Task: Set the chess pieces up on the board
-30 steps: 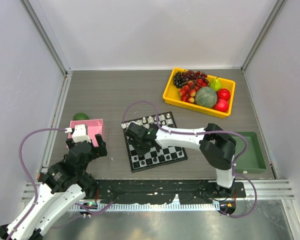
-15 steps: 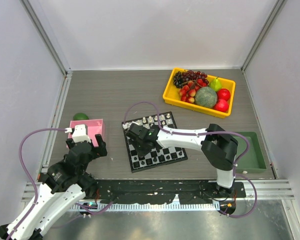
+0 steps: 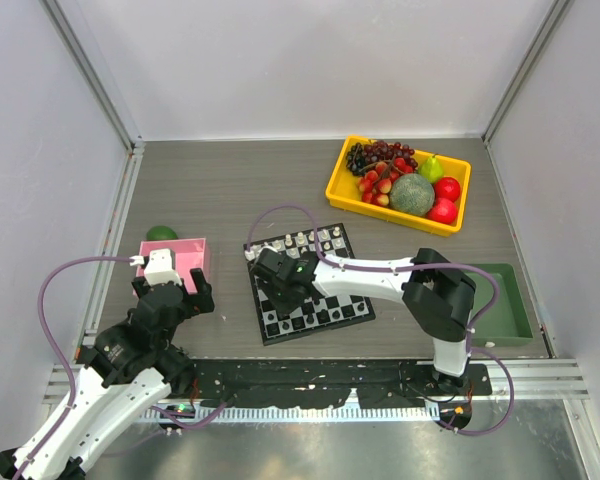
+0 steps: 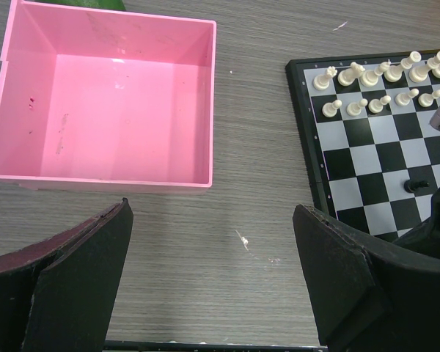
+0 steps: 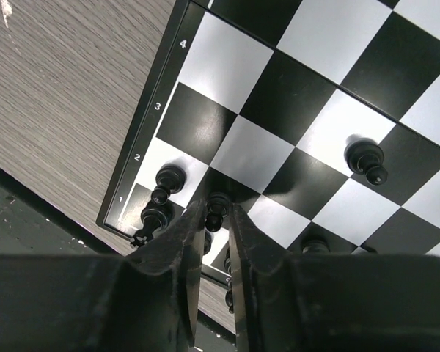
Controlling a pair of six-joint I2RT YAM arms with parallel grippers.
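Right end effector [image 5: 214,213] is low over the near-left corner of the board [image 5: 235,59]. Its two fingers are nearly together and straddle one black pawn [image 5: 217,207]. The pawn stands upright on a second-row square, directly between the tips, long axis vertical and roughly in line with the fingers. Can't tell if the fingers are pinching it or have just let go, as the gap at each side is too thin to read.

Neighbours are tight. Another black pawn [image 5: 167,182] stands just beside it on the same row, and more black pieces [image 5: 148,220] are on the edge row under the fingers. The white pieces [image 4: 374,73] are lined up on the far two rows.

Left end effector [image 4: 213,220] is spread wide with nothing in it. It hangs over the bare surface [image 4: 249,191] by the pink tray [image 4: 117,103], well apart from the pawn, so the right arm is the near one.

Judgement: the next move is a straight vertical one along the pawn's axis, since any sideways drift risks tipping it or its neighbours.
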